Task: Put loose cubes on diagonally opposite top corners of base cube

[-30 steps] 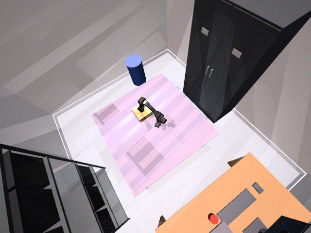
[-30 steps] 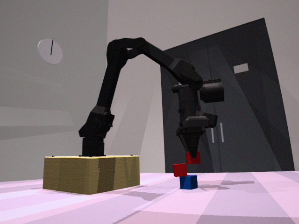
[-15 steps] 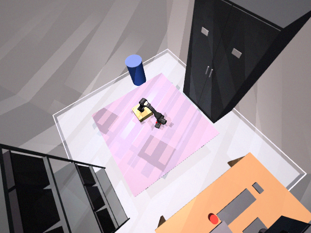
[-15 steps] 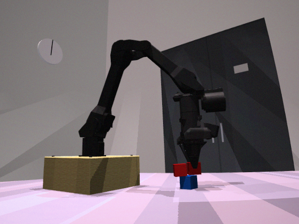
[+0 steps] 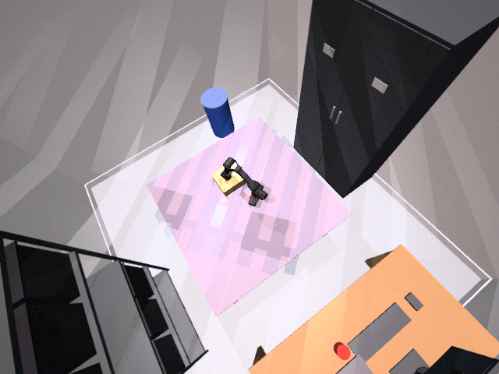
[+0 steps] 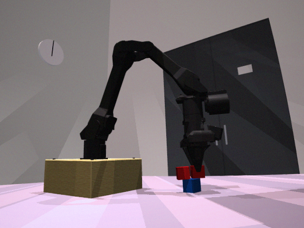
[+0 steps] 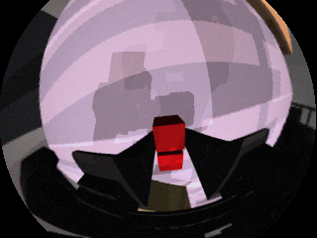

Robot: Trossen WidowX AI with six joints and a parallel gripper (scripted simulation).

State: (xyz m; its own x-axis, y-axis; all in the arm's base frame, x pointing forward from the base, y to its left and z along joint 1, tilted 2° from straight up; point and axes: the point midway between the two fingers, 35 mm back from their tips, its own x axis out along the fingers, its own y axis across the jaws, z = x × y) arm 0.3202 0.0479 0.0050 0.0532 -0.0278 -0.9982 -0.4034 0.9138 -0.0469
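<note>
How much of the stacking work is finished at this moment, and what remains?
Done: one red cube sits on a corner of the blue base cube. In hand: the gripper is shut on the second red cube, level with the first, at the base's top. Left: confirm the gap, release, withdraw.

black arm [image 5: 244, 178] on a tan block [image 5: 228, 181] — mid pink mat [image 5: 242, 249], blue cylinder [image 5: 217, 112] beyond

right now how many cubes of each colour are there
red cubes: 2, one resting on the base, one in the end effector
blue cubes: 1, the base cube
total: 3
</note>
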